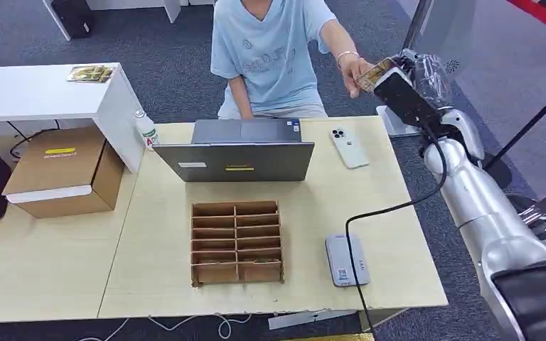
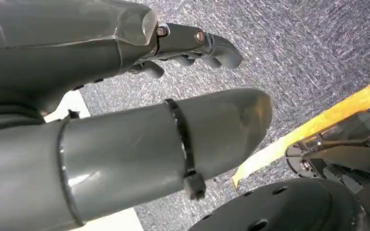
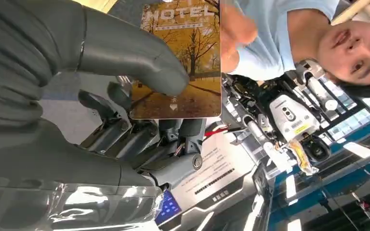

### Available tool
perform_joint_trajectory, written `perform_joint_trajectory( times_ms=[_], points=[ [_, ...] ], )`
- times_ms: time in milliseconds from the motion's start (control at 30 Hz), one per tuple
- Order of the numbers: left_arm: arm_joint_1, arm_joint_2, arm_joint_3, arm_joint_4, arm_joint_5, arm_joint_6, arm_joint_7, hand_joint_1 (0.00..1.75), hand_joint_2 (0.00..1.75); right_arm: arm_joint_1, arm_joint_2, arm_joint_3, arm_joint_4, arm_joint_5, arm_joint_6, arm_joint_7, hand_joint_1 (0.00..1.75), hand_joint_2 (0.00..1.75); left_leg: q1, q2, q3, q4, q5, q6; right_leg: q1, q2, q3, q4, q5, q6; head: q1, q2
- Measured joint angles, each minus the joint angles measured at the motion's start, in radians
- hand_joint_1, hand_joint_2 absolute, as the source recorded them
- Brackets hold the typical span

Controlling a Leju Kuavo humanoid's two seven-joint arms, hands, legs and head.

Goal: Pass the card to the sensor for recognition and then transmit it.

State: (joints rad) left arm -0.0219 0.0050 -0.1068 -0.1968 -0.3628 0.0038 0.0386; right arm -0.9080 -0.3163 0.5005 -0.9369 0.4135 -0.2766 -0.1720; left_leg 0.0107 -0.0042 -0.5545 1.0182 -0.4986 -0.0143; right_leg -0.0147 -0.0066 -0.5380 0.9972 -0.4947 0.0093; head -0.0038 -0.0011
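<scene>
My right hand (image 1: pixel 400 87) is raised beyond the table's far right corner and holds the yellow hotel card (image 1: pixel 375 74). In the right wrist view the thumb (image 3: pixel 139 53) presses the card (image 3: pixel 188 62) against the fingers behind it. A seated person in a light blue shirt reaches out, and their hand (image 1: pixel 354 69) grips the card's far end (image 3: pixel 236 33). The grey card sensor (image 1: pixel 346 260) lies flat near the table's front right, with a black cable running over it. My left hand (image 2: pixel 101 48) hangs over the carpet, holding nothing, with its fingers (image 2: pixel 212 48) loosely bent.
An open laptop (image 1: pixel 242 150) stands at the table's far middle, with a white phone (image 1: pixel 349 147) to its right. A wooden divided organizer (image 1: pixel 236 241) sits at the centre front. A cardboard box (image 1: pixel 60 170), a bottle (image 1: pixel 146 130) and a white side table (image 1: pixel 43 89) are on the left.
</scene>
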Motion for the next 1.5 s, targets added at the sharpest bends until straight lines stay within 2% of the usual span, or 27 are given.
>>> perform_joint_trajectory(
  times_ms=[200,267,333,400,433,567,667,733,867,1000,1100,1233,1500],
  points=[
    [0.001,0.001,0.000,0.000,-0.005,0.000,-0.012,0.00,0.00,0.000,-0.005,-0.003,0.001,-0.046,0.014,0.002,1.75,1.75,0.000,0.000,0.000,0.000,0.000,0.000,0.000,0.000,0.000,0.000,0.000,0.000,0.000,0.000],
    [0.002,0.002,0.000,0.000,-0.005,-0.002,-0.015,0.00,0.00,0.001,-0.019,-0.011,-0.003,-0.072,0.043,0.011,1.75,1.75,0.000,-0.001,0.006,0.001,0.000,0.000,0.000,-0.001,-0.001,0.000,0.000,0.000,0.000,0.000],
    [0.003,0.003,0.000,0.001,-0.005,-0.005,-0.016,0.00,0.00,0.004,-0.046,-0.021,-0.014,-0.113,0.105,0.026,1.75,1.75,0.000,-0.001,0.006,0.001,0.001,0.000,0.000,-0.001,-0.001,0.000,0.001,0.000,0.000,0.000],
    [0.004,0.004,0.000,0.002,-0.005,-0.008,-0.017,0.00,0.00,0.006,-0.085,-0.034,-0.027,-0.165,0.184,0.045,1.75,1.75,0.000,-0.002,0.005,0.002,0.001,0.000,0.000,-0.002,-0.001,0.000,0.001,0.000,0.000,0.000],
    [0.005,0.004,0.000,0.002,-0.003,-0.008,-0.017,0.00,0.00,0.007,-0.116,-0.046,-0.035,-0.207,0.259,0.058,1.75,1.75,0.000,-0.003,0.004,0.003,0.001,0.000,0.000,-0.003,-0.001,0.000,0.001,0.000,0.000,0.000],
    [0.010,0.005,0.001,0.002,0.002,-0.008,-0.013,0.00,0.00,0.006,-0.221,-0.078,-0.051,-0.324,0.478,0.088,1.75,1.75,0.000,-0.005,0.002,0.004,0.000,0.001,-0.001,-0.004,-0.002,0.000,0.001,0.001,0.000,0.000],
    [0.010,0.008,0.001,0.002,0.003,-0.009,-0.007,0.00,0.00,-0.015,-0.300,-0.093,-0.058,-0.443,0.673,0.144,1.75,1.75,-0.001,-0.006,0.002,0.004,0.000,0.001,-0.001,-0.004,-0.002,0.000,0.001,0.002,0.000,0.000],
    [0.010,0.011,0.002,0.002,0.005,-0.010,-0.003,0.00,0.00,-0.045,-0.354,-0.089,-0.061,-0.566,0.815,0.213,1.75,1.75,0.000,-0.007,0.001,0.004,0.000,0.001,-0.001,-0.005,-0.003,0.000,0.001,0.002,0.000,0.000],
    [0.009,0.013,0.004,0.002,0.007,-0.011,0.005,0.00,0.00,-0.099,-0.449,-0.064,-0.076,-0.734,0.930,0.301,1.75,1.75,0.000,-0.006,0.001,0.004,0.000,0.001,-0.001,-0.005,-0.003,0.000,0.002,0.002,0.000,0.000],
    [0.008,0.014,0.008,0.002,0.007,-0.012,0.007,0.00,0.00,-0.105,-0.522,-0.005,-0.107,-0.880,0.935,0.337,1.75,1.75,0.000,-0.006,0.001,0.004,0.000,0.001,-0.001,-0.005,-0.003,0.000,0.002,0.002,0.000,0.000],
    [0.007,0.014,0.008,0.002,0.007,-0.013,0.007,0.00,0.00,-0.104,-0.554,0.049,-0.115,-0.933,0.933,0.347,1.75,1.75,0.000,-0.006,0.001,0.004,0.000,0.001,-0.001,-0.004,-0.003,0.000,0.002,0.002,0.000,0.000],
    [0.005,0.014,0.008,0.002,0.002,-0.013,0.007,0.00,0.00,-0.096,-0.570,0.131,-0.114,-0.953,0.921,0.344,1.75,1.75,0.000,-0.005,0.001,0.004,0.001,0.001,-0.001,-0.004,-0.003,0.000,0.002,0.003,0.000,0.000],
    [0.002,0.014,0.008,0.002,-0.010,-0.021,0.007,0.00,0.00,-0.056,-0.565,0.276,-0.105,-0.932,0.893,0.307,1.75,1.75,0.000,-0.005,0.001,0.004,0.001,0.001,-0.001,-0.004,-0.003,0.000,0.002,0.003,0.000,0.000]
  ],
)
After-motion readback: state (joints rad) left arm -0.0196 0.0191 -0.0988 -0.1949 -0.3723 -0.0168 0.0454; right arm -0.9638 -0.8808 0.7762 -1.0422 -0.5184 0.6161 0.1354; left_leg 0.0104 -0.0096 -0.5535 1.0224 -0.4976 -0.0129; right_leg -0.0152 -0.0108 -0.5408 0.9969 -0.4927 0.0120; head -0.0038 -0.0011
